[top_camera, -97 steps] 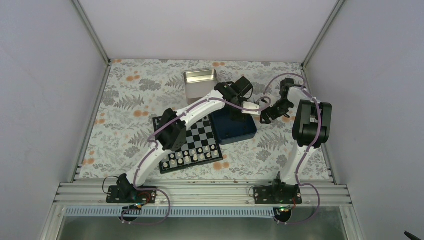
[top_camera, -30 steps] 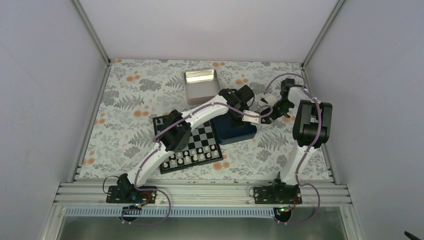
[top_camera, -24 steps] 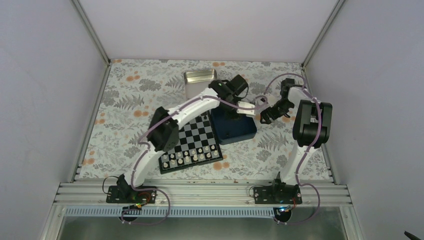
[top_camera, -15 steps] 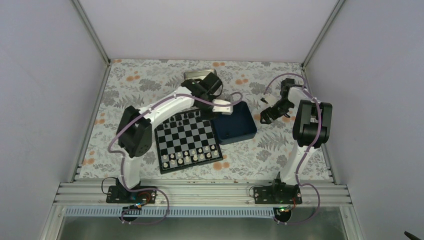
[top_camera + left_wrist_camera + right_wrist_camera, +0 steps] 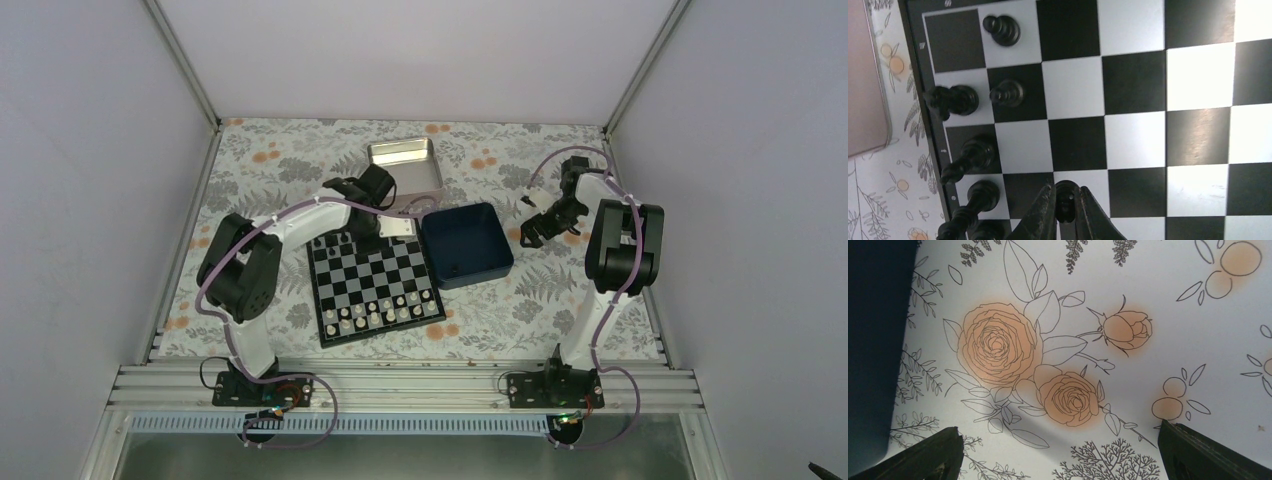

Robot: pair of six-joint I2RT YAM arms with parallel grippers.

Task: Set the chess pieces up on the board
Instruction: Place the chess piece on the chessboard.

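In the near two rows of the board (image 5: 372, 272) the white pieces (image 5: 385, 312) are placed, upright and in lines; the middle rows are seen bare. Further back, the left gripper (image 5: 1065, 192) is held over the far part of the board, and its fingers (image 5: 1040, 215) are clenched on one black piece (image 5: 1065, 205), which is seen between the tips. If this piece touches the board or hangs above it cannot be told. Just beside it, toward the far edge, the other black pieces (image 5: 970, 159) are standing: some in the last row along the border, and two small ones (image 5: 1007, 93) in the second row. To the right of the board, just beside its far corner, the navy box (image 5: 466, 243) is set on the flowered cloth (image 5: 250, 170). Beyond the box, on the right, the right gripper (image 5: 534, 228) is held above the cloth; its fingers (image 5: 933, 455) are spread wide and nothing is between them, only printed roses are seen below. Farthest, behind the board, the tin (image 5: 404, 165) is lying, with the left arm partly in front of it
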